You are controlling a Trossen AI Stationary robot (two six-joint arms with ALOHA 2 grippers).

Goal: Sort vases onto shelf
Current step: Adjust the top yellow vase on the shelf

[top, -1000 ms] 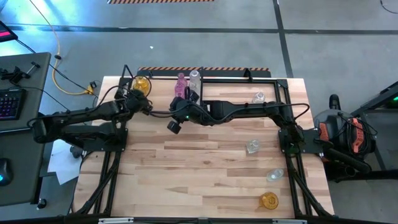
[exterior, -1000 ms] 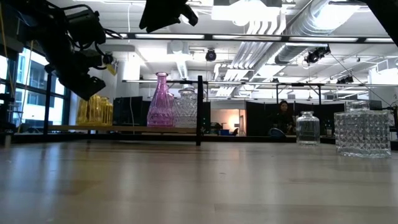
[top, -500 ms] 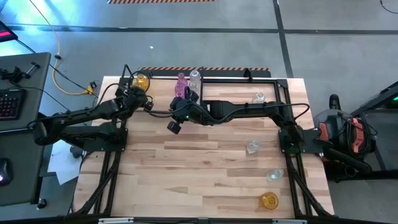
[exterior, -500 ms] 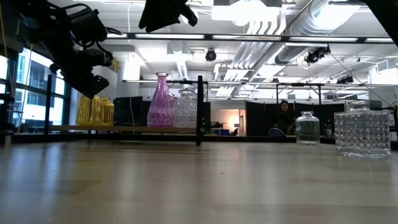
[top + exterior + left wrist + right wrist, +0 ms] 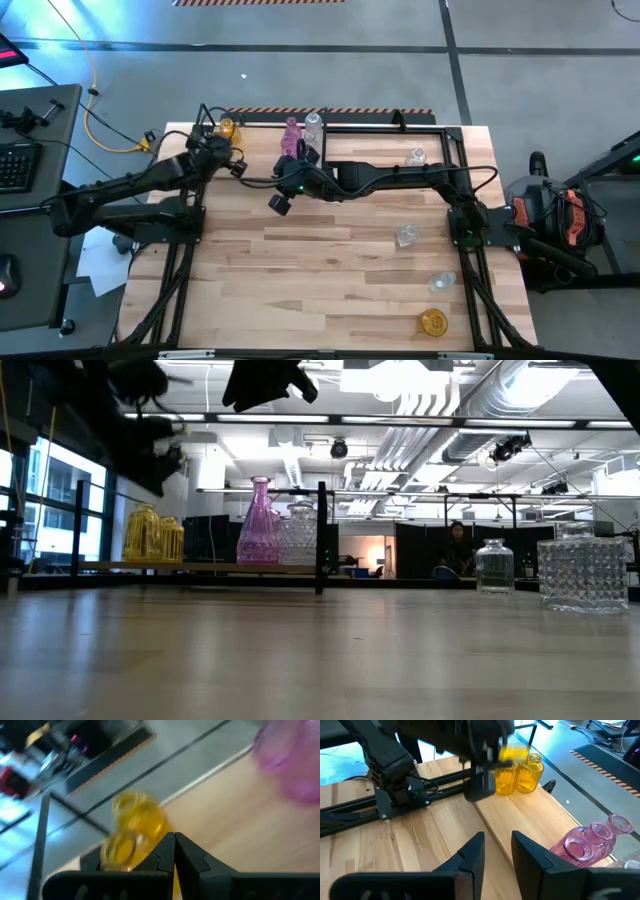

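vases point(image 5: 153, 533) of amber stood grouped on the shelf point(image 5: 200, 567), sorted by colour, left gripper point(image 5: 174, 851) closed empty above.

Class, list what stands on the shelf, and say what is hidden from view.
On the shelf: yellow vases, pink vases, a clear vase. Another clear vase stands farther right. The left arm covers part of the yellow ones from above.

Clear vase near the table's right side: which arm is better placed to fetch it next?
Probably the right. The clear vase lies close to the right arm's base, though the right gripper, empty with fingers apart, hangs mid-table. The left gripper is shut by the yellow vases at the shelf's far-left end.
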